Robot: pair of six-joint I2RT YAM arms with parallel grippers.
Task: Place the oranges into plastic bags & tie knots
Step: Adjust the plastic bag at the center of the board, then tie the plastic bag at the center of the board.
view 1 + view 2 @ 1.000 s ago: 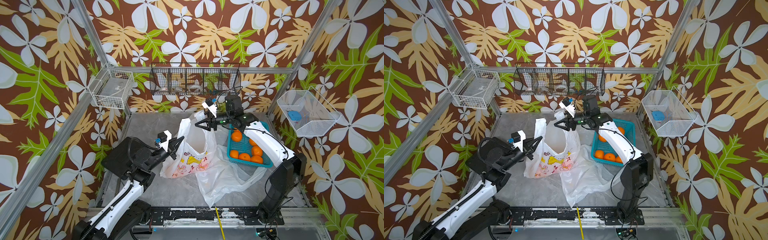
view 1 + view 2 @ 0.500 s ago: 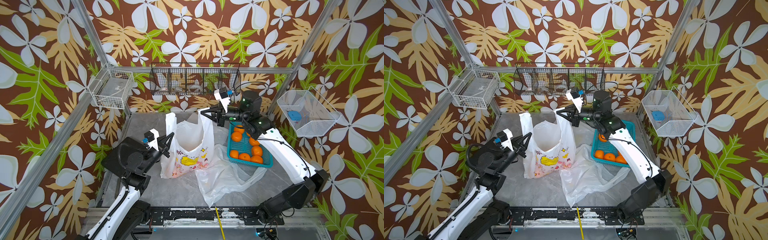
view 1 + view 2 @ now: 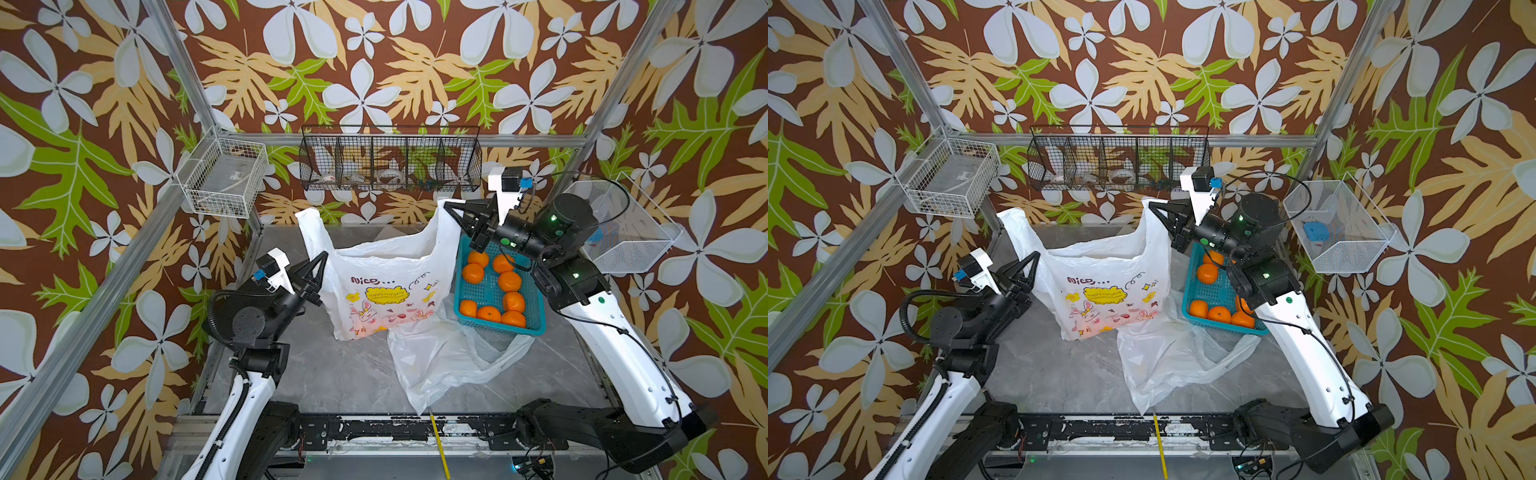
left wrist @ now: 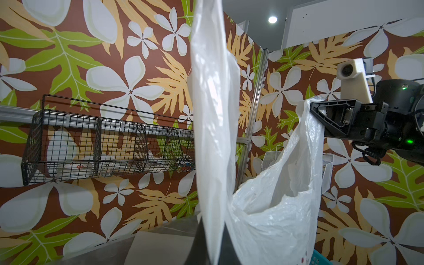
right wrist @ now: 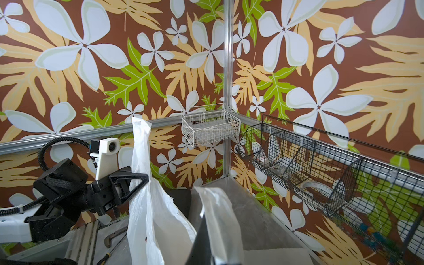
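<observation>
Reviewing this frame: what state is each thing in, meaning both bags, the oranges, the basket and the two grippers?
printed bag: upright, mouth stretched open, untied, one handle in each gripper.
second bag: crumpled on the table, unheld.
oranges: loose in the basket, not bagged.
teal basket: on the table beside the printed bag, holding the oranges.
left gripper: shut on a printed bag handle.
right gripper: shut on the other handle.

Top views look down; close wrist views share the bag [image 4: 270, 218].
</observation>
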